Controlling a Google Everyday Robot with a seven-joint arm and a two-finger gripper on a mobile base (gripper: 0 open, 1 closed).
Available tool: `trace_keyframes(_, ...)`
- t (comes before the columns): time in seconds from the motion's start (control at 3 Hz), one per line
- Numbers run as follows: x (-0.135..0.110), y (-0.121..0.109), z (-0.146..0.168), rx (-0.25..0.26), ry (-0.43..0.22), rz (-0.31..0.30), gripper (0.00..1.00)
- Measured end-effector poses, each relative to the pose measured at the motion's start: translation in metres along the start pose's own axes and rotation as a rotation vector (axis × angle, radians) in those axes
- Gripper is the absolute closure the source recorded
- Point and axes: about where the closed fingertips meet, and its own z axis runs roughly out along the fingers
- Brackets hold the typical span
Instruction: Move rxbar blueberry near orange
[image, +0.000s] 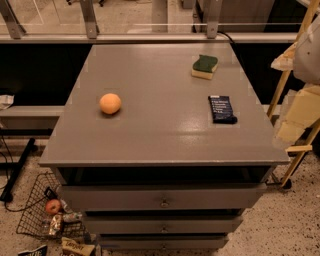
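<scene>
bar (222, 109): flat dark-navy wrapper with white text lines, lying face up, long side running front to back, close to the table's right edge, about midway along it
orange (110, 103): round, pale, sitting toward the left edge (well apart from the bar)
gripper (300, 116): pale, beyond the right edge

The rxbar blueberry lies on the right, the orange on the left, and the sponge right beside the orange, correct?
No: the camera view shows the sponge at the back right, beyond the rxbar blueberry, apart from the orange. The end effector is partly in view.
</scene>
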Motion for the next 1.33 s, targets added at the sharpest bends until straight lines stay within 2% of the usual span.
trace_keyframes(0.33,0.000,0.000,0.000,0.000,0.000,0.000,0.00)
trace_keyframes(0.67,-0.011,-0.008,0.008,0.017,0.016,0.064,0.00)
trace_keyframes(1.0,-0.041,-0.032,0.043,0.046,0.053,0.129,0.00)
trace_keyframes(1.33,-0.063,-0.058,0.086,0.050,0.039,0.285,0.00)
